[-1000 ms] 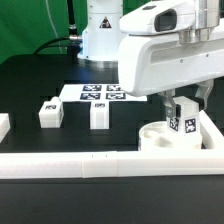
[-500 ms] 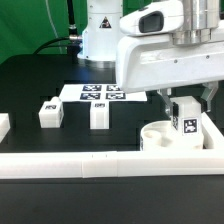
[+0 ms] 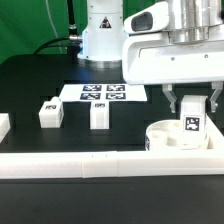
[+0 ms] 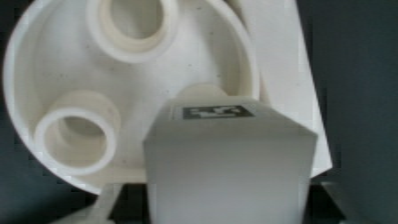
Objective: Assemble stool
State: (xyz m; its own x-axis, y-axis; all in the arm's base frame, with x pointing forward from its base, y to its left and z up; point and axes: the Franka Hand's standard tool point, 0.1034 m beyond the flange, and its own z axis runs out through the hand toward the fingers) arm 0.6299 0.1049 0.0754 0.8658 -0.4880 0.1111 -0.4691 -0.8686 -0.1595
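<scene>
Over at the exterior view's right end of the bench (image 3: pixel 30 88), the leg (image 3: pixel 190 125) hangs upright, pinched between the flat sides by the hand (image 3: pixel 191 108). Its lower end is just over or touching the seat (image 3: pixel 160 134), can't tell which. Hard plastic, so probably light, stiff and a bit slick; gripping the flat sides up high looks sensible. Two other legs (image 3: pixel 49 113) stand well apart, near the marker board (image 3: pixel 100 93).

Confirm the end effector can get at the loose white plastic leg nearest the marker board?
Probably not yet: the end effector is shut on another white tagged leg over the round white seat. The loose leg stands apart from other parts, so access looks free once that's released.
</scene>
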